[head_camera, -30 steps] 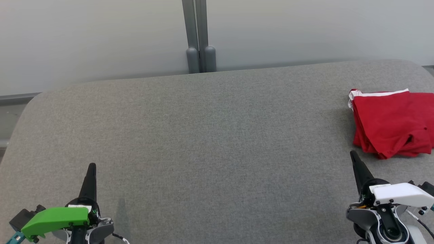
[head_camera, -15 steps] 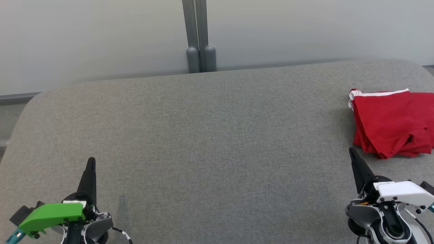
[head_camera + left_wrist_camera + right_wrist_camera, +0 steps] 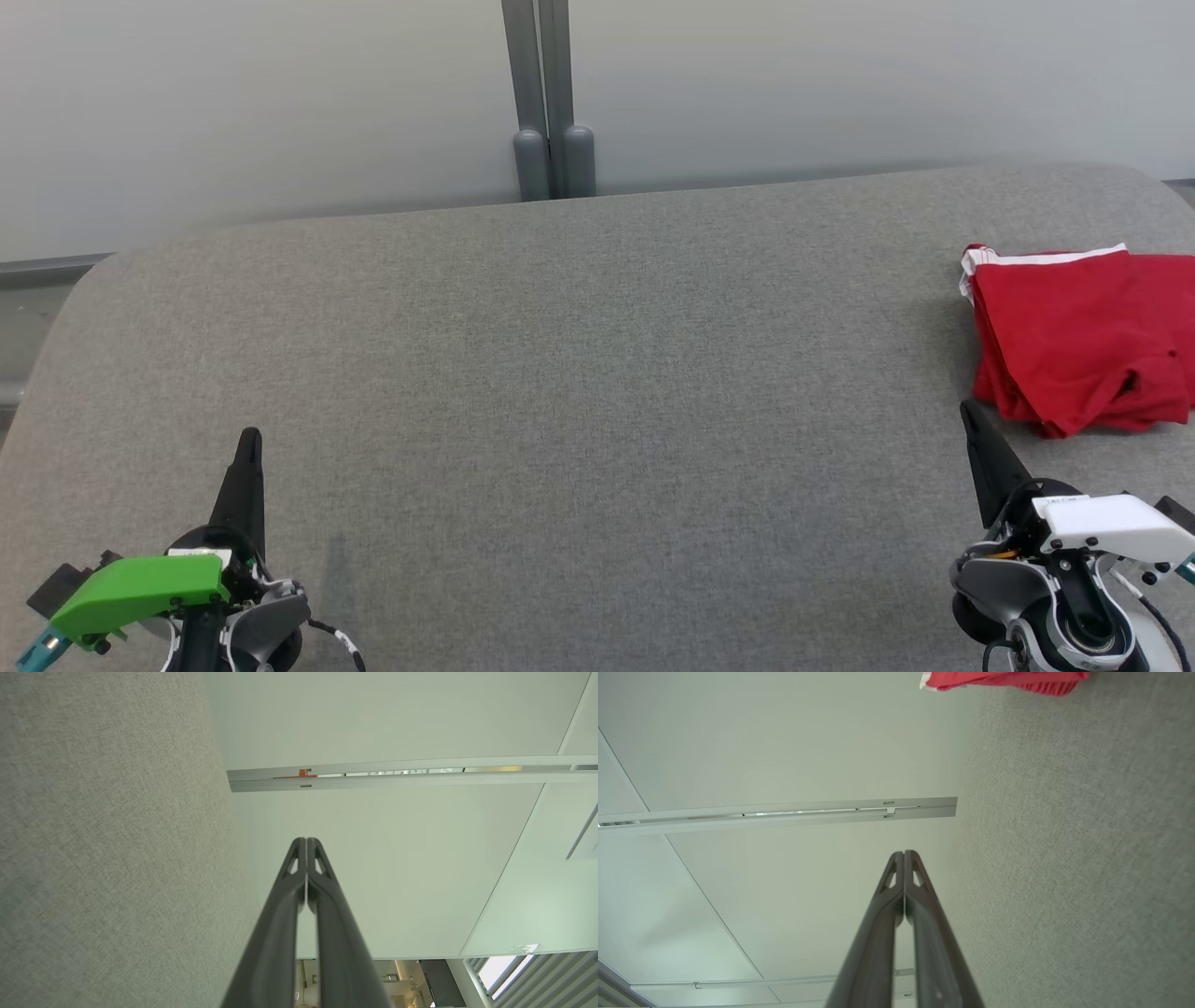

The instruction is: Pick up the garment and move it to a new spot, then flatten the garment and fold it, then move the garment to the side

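The garment (image 3: pixel 1083 338), red with a white trim, lies folded at the far right of the grey table (image 3: pixel 579 392); its edge also peeks in at the top of the right wrist view as a red garment (image 3: pixel 1004 680). My right gripper (image 3: pixel 969 413) is shut and empty, its tip just short of the garment's near left corner. My left gripper (image 3: pixel 249 441) hovers shut and empty over the near left of the table. Both wrist views show the fingertips pressed together: left gripper (image 3: pixel 306 841), right gripper (image 3: pixel 905 853).
A pale wall stands behind the table with a grey double post (image 3: pixel 551 103) at its middle. The table's rounded corners lie at the far left and far right. Wide bare grey surface stretches between the two grippers.
Both grippers have crept slightly forward, up the head view, the left arm's green housing rising slightly. The garment lies unmoved.
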You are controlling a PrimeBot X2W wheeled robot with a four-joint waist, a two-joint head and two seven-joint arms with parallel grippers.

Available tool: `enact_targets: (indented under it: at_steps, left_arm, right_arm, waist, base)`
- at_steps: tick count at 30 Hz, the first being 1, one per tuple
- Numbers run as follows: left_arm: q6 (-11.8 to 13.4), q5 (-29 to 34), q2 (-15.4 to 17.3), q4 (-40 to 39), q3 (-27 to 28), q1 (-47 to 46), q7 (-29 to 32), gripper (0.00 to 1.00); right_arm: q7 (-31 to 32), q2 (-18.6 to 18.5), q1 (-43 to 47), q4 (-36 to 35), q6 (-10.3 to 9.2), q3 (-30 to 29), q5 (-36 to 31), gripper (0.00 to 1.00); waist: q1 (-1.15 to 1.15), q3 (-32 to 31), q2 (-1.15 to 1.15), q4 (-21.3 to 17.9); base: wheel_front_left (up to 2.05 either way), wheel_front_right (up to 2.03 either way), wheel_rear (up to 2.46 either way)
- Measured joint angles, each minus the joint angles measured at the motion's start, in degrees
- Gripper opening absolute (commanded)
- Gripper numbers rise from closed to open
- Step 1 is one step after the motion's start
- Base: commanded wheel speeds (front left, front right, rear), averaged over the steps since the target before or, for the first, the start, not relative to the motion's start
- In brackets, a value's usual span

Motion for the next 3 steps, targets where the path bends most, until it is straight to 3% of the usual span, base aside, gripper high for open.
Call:
enact_targets:
  at_steps: [3]
  left_arm:
    - [0.0, 0.0, 0.0, -0.01, 0.0, 0.0, 0.01, 0.0]
  right_arm:
    - [0.0, 0.0, -0.01, 0.0, 0.0, 0.0, 0.0, 0.0]
  waist:
    - [0.0, 0.0, 0.0, 0.0]
  base:
    - [0.0, 0.0, 0.0]
